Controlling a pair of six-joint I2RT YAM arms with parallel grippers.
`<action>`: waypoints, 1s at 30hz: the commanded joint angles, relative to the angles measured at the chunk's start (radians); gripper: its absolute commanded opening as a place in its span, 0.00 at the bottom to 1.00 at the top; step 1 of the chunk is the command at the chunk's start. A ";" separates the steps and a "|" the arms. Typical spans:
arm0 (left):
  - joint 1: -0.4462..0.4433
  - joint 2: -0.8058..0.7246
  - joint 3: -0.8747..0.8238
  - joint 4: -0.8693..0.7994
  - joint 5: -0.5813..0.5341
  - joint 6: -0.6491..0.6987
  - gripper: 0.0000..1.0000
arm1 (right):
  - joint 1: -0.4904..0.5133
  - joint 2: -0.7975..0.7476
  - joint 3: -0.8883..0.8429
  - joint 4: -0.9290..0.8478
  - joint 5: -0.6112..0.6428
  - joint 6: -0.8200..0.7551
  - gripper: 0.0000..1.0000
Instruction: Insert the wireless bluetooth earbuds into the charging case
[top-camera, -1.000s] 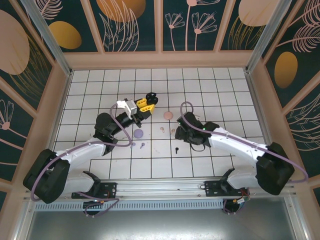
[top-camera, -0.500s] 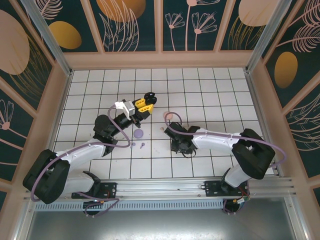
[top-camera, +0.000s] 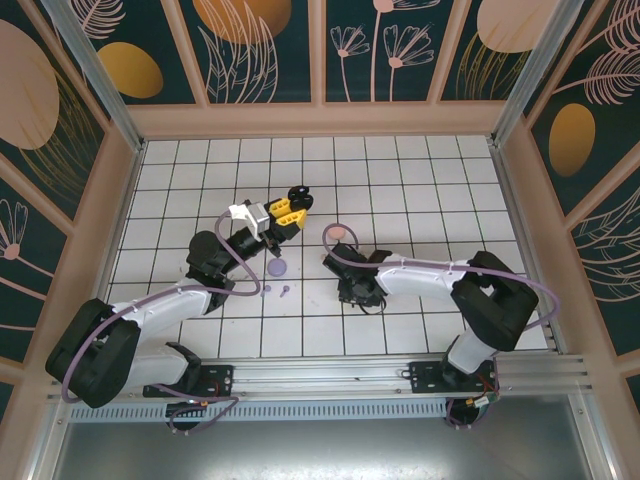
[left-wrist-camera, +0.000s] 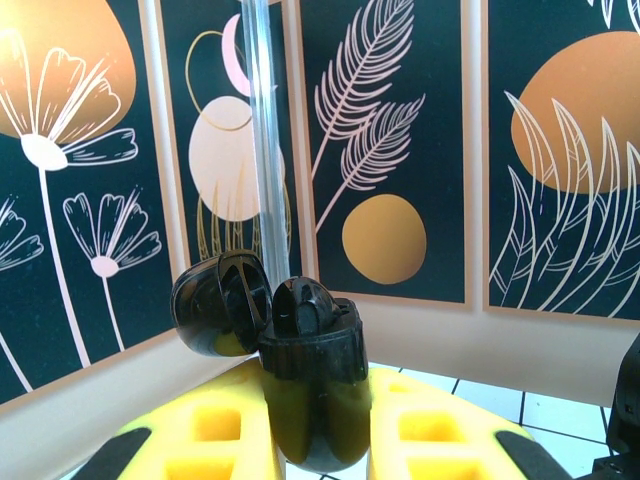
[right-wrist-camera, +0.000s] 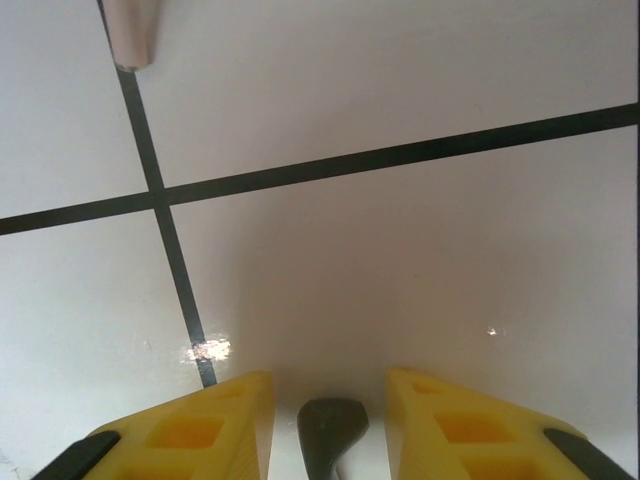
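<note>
- Left gripper (left-wrist-camera: 320, 425) clamps the black charging case (left-wrist-camera: 310, 345), lid open, raised off the tiles (top-camera: 400, 180).
- Right gripper (right-wrist-camera: 328, 385) is narrowly open, 1 black earbud (right-wrist-camera: 332, 430) lying between its jaws.

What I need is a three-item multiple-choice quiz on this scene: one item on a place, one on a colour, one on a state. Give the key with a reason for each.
1. Where is the black case?
A. lying on the tiles
B. held up in the left arm's jaws
C. tucked under the right arm

2. What colour is the earbud between the right arm's jaws?
A. lilac
B. pink
C. black

3. How is the case's lid?
A. shut
B. open
C. taken off

Key:
1 B, the left wrist view shows it clamped between the yellow jaws, above the floor.
2 C, the right wrist view shows a black piece on the tile between the jaws.
3 B, the lid stands swung back to one side, still joined to the case.
</note>
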 joint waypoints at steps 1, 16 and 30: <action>-0.005 -0.014 -0.007 0.052 -0.005 -0.017 0.00 | 0.010 0.017 0.022 0.003 0.005 0.009 0.33; -0.005 -0.008 -0.008 0.055 -0.010 -0.020 0.00 | 0.034 0.037 0.014 0.012 -0.001 0.008 0.25; -0.005 -0.017 0.005 0.047 -0.004 -0.029 0.00 | 0.032 -0.098 0.069 -0.045 0.083 -0.001 0.16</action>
